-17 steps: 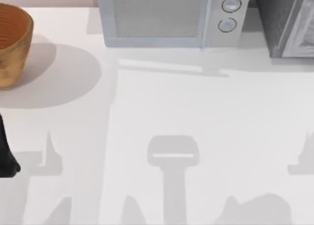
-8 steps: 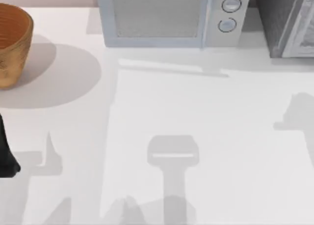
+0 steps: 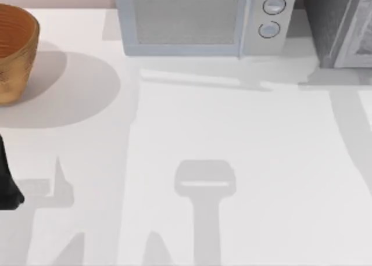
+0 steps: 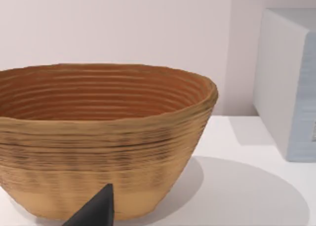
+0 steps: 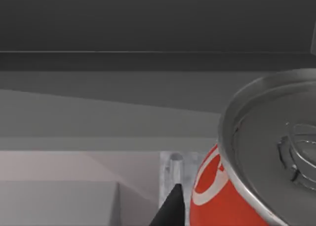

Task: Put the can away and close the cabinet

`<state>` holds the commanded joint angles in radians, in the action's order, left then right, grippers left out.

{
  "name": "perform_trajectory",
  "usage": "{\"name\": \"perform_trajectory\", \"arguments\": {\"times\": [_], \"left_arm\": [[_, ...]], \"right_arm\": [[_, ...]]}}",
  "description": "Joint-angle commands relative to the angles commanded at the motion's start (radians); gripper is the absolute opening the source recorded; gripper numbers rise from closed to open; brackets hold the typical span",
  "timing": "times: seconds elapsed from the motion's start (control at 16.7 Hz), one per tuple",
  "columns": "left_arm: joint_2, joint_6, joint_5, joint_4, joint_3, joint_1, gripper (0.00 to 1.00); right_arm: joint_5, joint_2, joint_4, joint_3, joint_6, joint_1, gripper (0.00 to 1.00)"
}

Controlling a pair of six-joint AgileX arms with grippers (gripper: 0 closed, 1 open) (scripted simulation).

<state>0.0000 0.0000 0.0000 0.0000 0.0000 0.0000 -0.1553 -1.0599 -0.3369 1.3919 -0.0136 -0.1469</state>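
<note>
Can (image 5: 256, 167) beside right pincer fingertip (image 5: 170, 208), grip unclear; arm shadow shifted toward cabinet (image 3: 340, 25).

Ribbed wooden bowl (image 4: 106, 137) close; microwave (image 4: 289, 83) beside.

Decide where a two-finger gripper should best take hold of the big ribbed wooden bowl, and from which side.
Probably grip the rim of the ribbed wooden bowl, coming from above and pinching the thin wall, inside to outside. It stands upright and open, and its flared body looks too wide to span. The left gripper is parked nearby.
</note>
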Motion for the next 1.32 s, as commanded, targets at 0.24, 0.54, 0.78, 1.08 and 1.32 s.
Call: {"name": "perform_trajectory", "arguments": {"times": [0.24,0.54,0.78,1.08,1.32], "left_arm": [[0.000,0.000,0.000,0.000,0.000,0.000,1.00],[0.000,0.000,0.000,0.000,0.000,0.000,1.00],[0.000,0.000,0.000,0.000,0.000,0.000,1.00],[0.000,0.000,0.000,0.000,0.000,0.000,1.00],[0.000,0.000,0.000,0.000,0.000,0.000,1.00]], "right_arm": [[-0.027,-0.186,-0.058,0.243,-0.003,-0.026,0.00],[-0.039,-0.270,-0.083,0.355,-0.004,-0.038,0.00],[-0.038,-0.266,-0.082,0.350,-0.006,-0.034,0.00],[-0.030,-0.367,-0.116,0.463,-0.005,-0.025,0.00],[-0.016,-0.572,-0.187,0.739,-0.004,-0.004,0.00]]}}
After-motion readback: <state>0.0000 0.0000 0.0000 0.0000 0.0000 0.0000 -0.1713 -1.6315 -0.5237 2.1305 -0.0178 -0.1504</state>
